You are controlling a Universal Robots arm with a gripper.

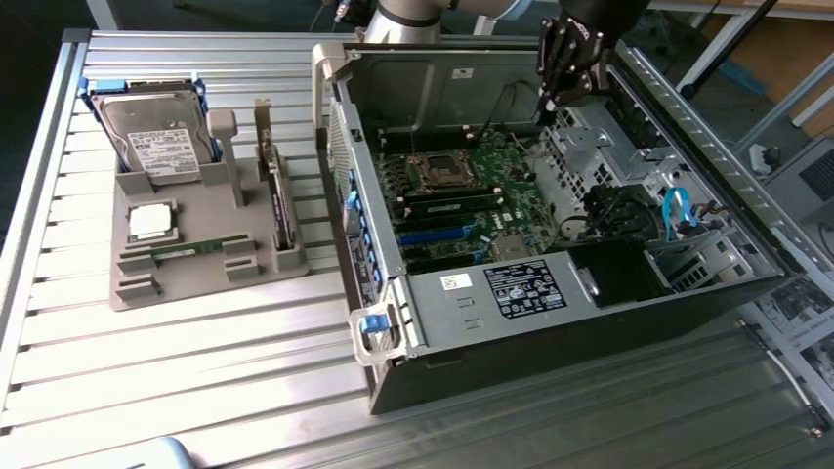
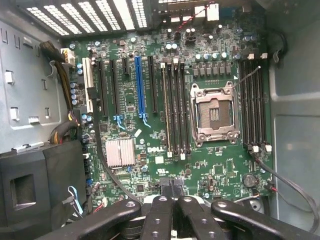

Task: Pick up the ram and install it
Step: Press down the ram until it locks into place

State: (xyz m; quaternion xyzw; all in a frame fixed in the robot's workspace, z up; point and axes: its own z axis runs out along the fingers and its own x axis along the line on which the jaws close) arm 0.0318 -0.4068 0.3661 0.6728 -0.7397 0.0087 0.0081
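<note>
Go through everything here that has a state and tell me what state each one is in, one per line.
gripper: shut, empty, above the open case
computer case: side panel off, lying flat
processor socket: empty, frame closed
ram: lying in the grey holder, not picked up
hard drive: propped in the holder

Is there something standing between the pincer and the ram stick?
No. The pincer, shut, is above the open computer case. The ram lies flat in the grey holder outside, and nothing stands between them.
</note>
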